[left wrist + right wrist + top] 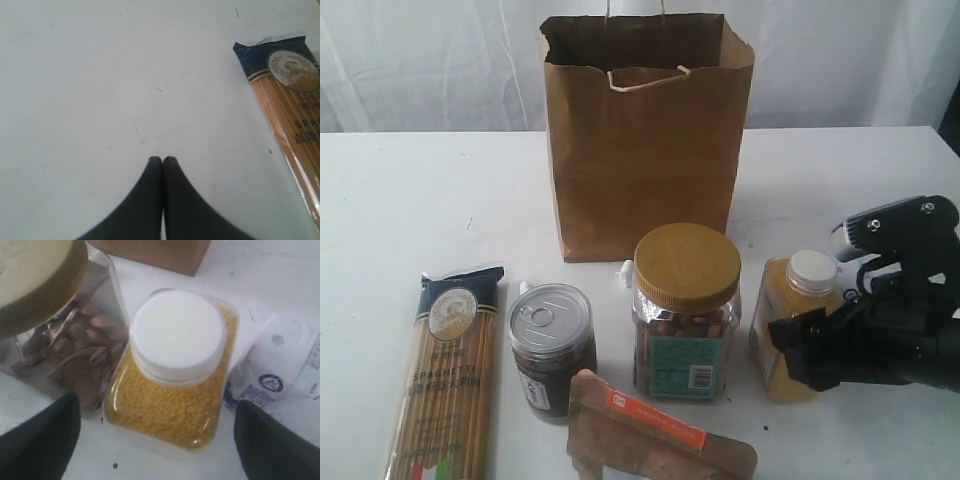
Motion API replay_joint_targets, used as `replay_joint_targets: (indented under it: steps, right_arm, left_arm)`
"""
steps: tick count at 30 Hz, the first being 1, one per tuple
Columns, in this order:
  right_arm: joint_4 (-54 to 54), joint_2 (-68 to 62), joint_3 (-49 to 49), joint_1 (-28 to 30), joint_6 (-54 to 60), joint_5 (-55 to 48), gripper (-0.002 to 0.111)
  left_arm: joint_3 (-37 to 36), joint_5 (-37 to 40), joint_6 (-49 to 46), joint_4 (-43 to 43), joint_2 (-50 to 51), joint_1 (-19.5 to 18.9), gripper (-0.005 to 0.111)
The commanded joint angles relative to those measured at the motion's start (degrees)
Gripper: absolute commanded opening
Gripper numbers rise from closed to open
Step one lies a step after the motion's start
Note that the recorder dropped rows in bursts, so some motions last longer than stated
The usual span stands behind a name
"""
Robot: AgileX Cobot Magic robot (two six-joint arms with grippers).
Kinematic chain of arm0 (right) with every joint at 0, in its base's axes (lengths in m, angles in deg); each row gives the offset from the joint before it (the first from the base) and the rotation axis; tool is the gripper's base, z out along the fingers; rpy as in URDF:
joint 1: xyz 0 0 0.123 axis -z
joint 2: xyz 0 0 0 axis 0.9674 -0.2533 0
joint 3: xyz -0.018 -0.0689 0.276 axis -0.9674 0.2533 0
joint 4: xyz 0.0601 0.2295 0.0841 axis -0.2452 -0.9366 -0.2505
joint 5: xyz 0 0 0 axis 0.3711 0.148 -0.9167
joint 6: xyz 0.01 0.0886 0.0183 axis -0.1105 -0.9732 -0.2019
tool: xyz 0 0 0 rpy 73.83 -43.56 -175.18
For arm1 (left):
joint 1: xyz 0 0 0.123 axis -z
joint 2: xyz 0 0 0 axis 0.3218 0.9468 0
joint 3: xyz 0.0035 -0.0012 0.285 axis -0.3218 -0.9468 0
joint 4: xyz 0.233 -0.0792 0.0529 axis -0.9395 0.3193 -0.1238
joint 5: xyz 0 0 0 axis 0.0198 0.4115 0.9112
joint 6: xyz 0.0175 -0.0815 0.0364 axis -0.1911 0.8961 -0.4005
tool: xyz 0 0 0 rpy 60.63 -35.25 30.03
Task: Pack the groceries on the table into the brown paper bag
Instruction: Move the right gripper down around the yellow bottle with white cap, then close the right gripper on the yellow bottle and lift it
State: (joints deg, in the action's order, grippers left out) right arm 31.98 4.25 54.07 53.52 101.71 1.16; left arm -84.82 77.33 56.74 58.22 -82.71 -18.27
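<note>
The brown paper bag (pixel 645 140) stands upright and open at the back of the table (pixel 420 200). In front lie the spaghetti packet (pixel 445 370), the dark pull-tab jar (pixel 552 345), the gold-lidded nut jar (pixel 686 310), the white-capped yellow bottle (pixel 798 295) and the orange-labelled pouch (pixel 655 440). My right gripper (pixel 798 342) is open around the yellow bottle (pixel 175 370), one finger (pixel 37 440) on each side and apart from it. The clear plastic packet with blue print (pixel 280 370) lies beside the bottle. My left gripper (pixel 163 159) is shut and empty above bare table, near the spaghetti packet (pixel 287 110).
The nut jar (pixel 55 325) stands close against the yellow bottle on one side. A small white object (pixel 623 273) sits behind the nut jar, near the bag's base. White curtains hang behind the table.
</note>
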Motion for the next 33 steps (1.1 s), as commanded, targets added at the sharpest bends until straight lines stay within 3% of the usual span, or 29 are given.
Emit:
replay_joint_targets:
  steps: [1, 21, 23, 29, 33]
  right_arm:
    - [-1.12, -0.18, 1.24, -1.86, 0.51, 6.87, 0.077]
    - [-1.73, -19.08, -1.43, -3.87, -2.50, 16.16, 0.077]
    - [-1.73, -19.48, -1.43, -4.50, -2.50, 15.95, 0.070]
    - [-1.73, -19.60, -1.43, -4.60, -2.50, 15.84, 0.017]
    - [-1.73, -19.60, -1.43, -4.60, -2.50, 15.84, 0.001]
  left_arm:
    - [-0.25, 1.25, 0.11, -0.01, -0.24, 0.23, 0.000]
    - [-0.25, 1.25, 0.11, -0.01, -0.24, 0.23, 0.000]
    - [-0.25, 1.25, 0.11, -0.01, -0.24, 0.23, 0.000]
    - [-0.25, 1.25, 0.11, -0.01, -0.24, 0.23, 0.000]
    - [-0.25, 1.25, 0.11, -0.01, -0.24, 0.23, 0.000]
